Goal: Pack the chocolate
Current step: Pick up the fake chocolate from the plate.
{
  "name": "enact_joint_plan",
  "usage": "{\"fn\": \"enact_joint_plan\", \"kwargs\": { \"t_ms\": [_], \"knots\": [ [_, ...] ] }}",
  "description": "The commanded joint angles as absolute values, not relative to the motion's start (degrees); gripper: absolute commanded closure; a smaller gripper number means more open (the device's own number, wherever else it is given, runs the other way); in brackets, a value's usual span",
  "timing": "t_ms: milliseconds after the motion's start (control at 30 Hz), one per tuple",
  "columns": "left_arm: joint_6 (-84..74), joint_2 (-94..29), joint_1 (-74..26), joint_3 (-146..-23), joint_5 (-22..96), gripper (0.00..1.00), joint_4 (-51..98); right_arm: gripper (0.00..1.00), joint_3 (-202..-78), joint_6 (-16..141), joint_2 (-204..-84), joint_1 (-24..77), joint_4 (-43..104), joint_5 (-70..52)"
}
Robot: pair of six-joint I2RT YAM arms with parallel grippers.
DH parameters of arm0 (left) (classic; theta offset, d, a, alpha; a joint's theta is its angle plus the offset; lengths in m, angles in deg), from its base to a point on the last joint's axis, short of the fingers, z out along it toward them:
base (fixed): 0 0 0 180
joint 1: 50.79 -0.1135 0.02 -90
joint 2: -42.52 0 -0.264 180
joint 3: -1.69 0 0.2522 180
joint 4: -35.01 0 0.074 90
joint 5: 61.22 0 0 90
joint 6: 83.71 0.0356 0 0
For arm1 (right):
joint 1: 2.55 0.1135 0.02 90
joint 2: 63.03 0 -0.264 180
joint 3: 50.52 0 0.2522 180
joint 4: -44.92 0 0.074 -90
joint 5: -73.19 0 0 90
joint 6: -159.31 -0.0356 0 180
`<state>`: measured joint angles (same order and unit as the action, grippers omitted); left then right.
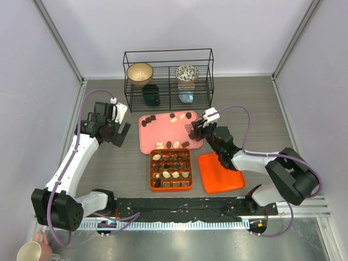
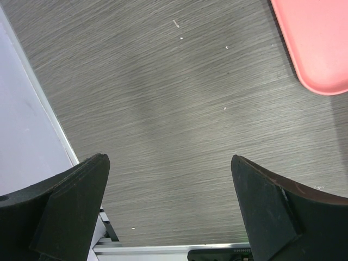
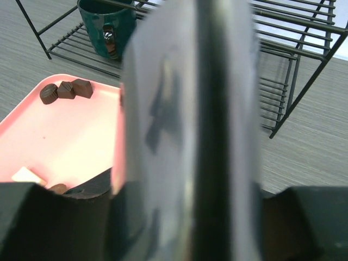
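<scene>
Chocolate pieces (image 1: 168,144), dark, tan and cream, lie scattered on the pink tray (image 1: 152,133). More sit in the cells of the orange gridded box (image 1: 171,169). My right gripper (image 1: 194,129) hangs over the tray's right edge. Its wrist view shows it (image 3: 187,212) part open, with a shiny, blurred thing that fills the gap between the fingers. Three dark chocolates (image 3: 66,89) and a cream one (image 3: 27,175) show on the tray (image 3: 70,136) behind it. My left gripper (image 1: 119,134) (image 2: 171,206) stands open over bare table left of the tray, holding nothing.
An orange lid (image 1: 219,173) lies right of the box. A black wire rack (image 1: 168,79) at the back holds two bowls, a dark green mug (image 1: 150,94) (image 3: 106,22) and a pale cup. A corner of the pink tray (image 2: 318,43) shows in the left wrist view.
</scene>
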<state>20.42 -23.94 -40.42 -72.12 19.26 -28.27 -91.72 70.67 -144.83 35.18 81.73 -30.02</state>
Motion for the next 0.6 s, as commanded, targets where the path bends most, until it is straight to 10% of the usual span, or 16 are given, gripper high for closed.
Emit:
{"fn": "enact_joint_plan", "kwargs": {
  "t_ms": [0, 567],
  "knots": [
    [21.06, -22.09, -40.69, -75.17, 19.11, 0.00, -28.94, 0.53, -91.70, 70.54, -140.64, 34.98, 81.00, -31.13],
    [21.23, -20.77, -40.69, -75.26, 19.64, 0.00, -29.73, 0.54, -89.95, 69.40, -136.07, 35.06, 73.35, -32.28]
  ]
}}
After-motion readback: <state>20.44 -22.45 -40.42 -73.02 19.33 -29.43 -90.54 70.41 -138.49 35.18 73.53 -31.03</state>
